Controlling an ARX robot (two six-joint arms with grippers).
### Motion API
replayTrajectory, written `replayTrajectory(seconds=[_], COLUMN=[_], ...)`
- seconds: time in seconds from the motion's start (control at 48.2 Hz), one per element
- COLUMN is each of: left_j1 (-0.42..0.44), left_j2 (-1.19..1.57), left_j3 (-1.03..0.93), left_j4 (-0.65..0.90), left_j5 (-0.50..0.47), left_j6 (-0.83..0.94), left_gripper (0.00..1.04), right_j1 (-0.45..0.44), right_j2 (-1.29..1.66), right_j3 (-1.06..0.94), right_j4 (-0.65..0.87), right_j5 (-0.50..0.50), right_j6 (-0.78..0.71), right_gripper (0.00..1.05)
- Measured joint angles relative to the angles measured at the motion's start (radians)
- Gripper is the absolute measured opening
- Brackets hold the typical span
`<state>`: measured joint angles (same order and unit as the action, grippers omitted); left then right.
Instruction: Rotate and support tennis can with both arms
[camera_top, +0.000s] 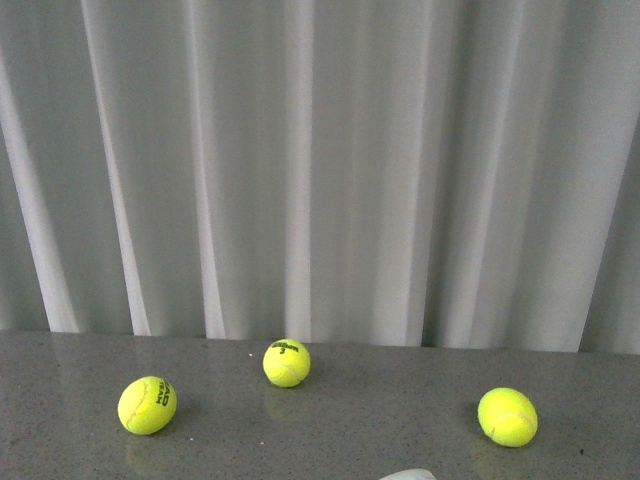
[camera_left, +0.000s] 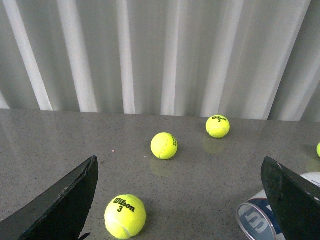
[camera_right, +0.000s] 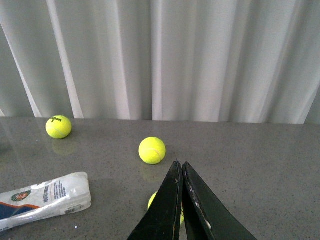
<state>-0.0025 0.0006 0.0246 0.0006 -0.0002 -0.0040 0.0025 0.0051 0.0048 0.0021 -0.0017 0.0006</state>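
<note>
Left gripper (camera_left: 178, 161) is released, fingers (camera_left: 60, 205) spread wide and gripping nothing. Right gripper (camera_right: 181, 165) is clenched, fingers pressed together on nothing. We see the tennis can (camera_right: 45, 200) lying on its side on the desk (camera_top: 380, 420) by the near edge. It is free of both grippers, with one end just beside a left finger. Yellow balls (camera_top: 286, 362) lie scattered apart, three of them toward the far edge below the white curtain (camera_top: 350, 150).
</note>
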Motion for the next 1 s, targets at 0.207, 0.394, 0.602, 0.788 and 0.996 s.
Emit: replayTrajectory(seconds=[0.207, 0.394, 0.602, 0.788, 0.996], left_j1=[0.000, 0.000, 0.000, 0.000, 0.000], left_j2=[0.000, 0.000, 0.000, 0.000, 0.000], left_j3=[0.000, 0.000, 0.000, 0.000, 0.000], left_j4=[0.000, 0.000, 0.000, 0.000, 0.000], left_j5=[0.000, 0.000, 0.000, 0.000, 0.000], left_j6=[0.000, 0.000, 0.000, 0.000, 0.000], left_gripper=[0.98, 0.98, 0.98, 0.98, 0.98], right_j1=[0.000, 0.000, 0.000, 0.000, 0.000], right_j2=[0.000, 0.000, -0.001, -0.001, -0.001], right_j3=[0.000, 0.000, 0.000, 0.000, 0.000], right_j4=[-0.001, -0.002, -0.002, -0.002, -0.002], right_j5=[0.000, 0.000, 0.000, 0.000, 0.000], right_j6=[0.000, -0.001, -0.001, -0.001, -0.001], right_gripper=[0.03, 0.37, 0.81, 0.97, 0.98])
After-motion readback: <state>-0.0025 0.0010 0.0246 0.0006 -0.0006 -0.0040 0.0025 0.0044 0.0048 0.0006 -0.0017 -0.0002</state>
